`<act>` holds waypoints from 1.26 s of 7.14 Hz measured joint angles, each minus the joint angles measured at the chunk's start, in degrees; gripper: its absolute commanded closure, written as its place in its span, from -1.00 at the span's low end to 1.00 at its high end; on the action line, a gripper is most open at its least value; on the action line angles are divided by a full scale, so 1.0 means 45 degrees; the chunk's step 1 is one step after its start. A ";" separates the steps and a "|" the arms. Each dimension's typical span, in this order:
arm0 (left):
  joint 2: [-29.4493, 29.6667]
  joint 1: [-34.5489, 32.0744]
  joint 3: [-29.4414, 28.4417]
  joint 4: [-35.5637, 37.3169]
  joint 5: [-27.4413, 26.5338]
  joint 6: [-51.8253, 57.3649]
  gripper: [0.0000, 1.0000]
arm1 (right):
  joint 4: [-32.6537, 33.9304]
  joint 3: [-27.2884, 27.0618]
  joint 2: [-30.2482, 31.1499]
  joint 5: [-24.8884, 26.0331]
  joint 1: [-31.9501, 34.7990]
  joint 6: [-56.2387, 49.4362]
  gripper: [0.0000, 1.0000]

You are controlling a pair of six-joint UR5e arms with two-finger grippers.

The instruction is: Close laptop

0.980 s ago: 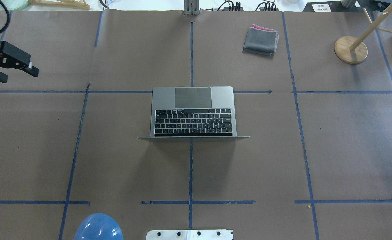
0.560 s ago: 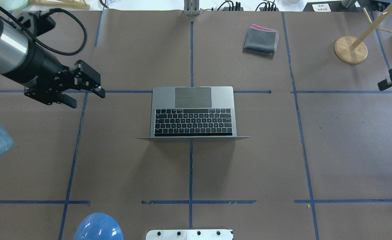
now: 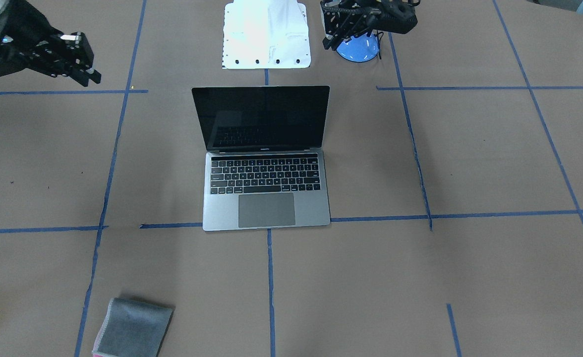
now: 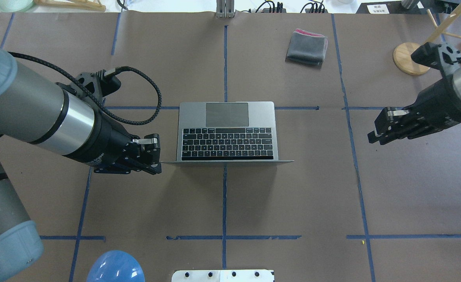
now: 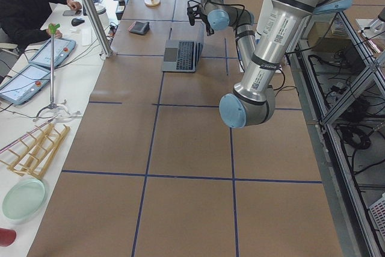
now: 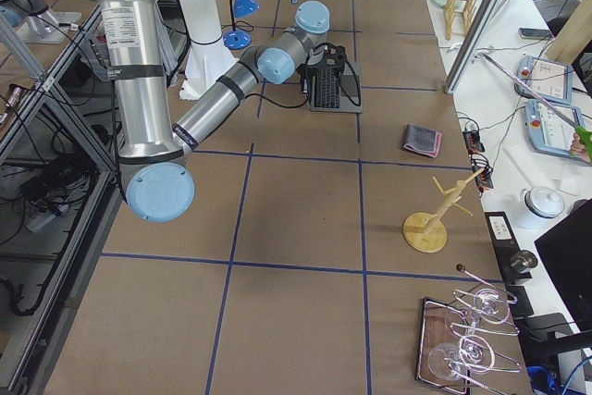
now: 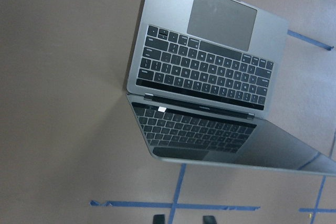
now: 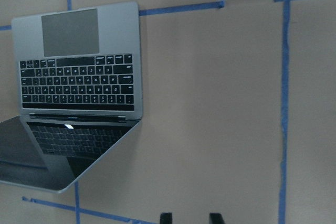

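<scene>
The laptop [image 4: 226, 133] sits open at the middle of the brown paper-covered surface [image 4: 293, 196], across one of the blue tape lines [image 4: 224, 203]. Its base lies flat and its lid stands roughly upright on the near edge. The dark screen and keyboard face the far side, and the trackpad is farthest from the robot. The left pincer [image 4: 155, 155] hangs just beside the left end of the lid in the overhead view. Its wrist camera shows two fingertips [image 7: 160, 219] parted with nothing between them, so it is released, and they are clear of the laptop below. The right pincer [image 4: 374, 131] hovers well to the right of the laptop, about level with the keyboard. Its fingertips [image 8: 166, 217] are likewise spread and empty, so it too is released. The front-facing view shows the black screen with a faint reflection of the keys. A folded grey cloth [image 4: 307, 47] with a pink edge lies far and to the right, well apart from the laptop. A wooden stand [image 4: 411, 58] with a round base is farther right, near the surface's far right corner. A blue dome-shaped object [image 4: 115, 267] sits at the near edge, left of centre.
</scene>
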State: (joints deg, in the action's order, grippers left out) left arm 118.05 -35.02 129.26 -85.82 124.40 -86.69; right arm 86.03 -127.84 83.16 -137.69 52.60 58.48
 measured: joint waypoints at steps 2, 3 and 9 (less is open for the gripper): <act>0.0419 0.1081 -0.0306 -0.0051 -0.0562 -0.0162 0.98 | -0.1899 -0.0023 -0.0068 0.1364 -0.1999 0.1974 0.98; 0.0699 0.1555 -0.0581 -0.0068 -0.0907 -0.0227 0.98 | -0.2609 -0.0041 -0.0142 0.2119 -0.2981 0.2908 0.99; 0.1507 0.2570 -0.2270 -0.0165 -0.2145 -0.0489 0.98 | -0.3156 0.0207 -0.1017 0.7293 -0.6908 0.4293 0.99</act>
State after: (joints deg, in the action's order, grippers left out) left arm 124.83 -23.46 119.05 -86.56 114.75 -88.89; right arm 71.82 -126.91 78.59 -104.87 21.51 77.80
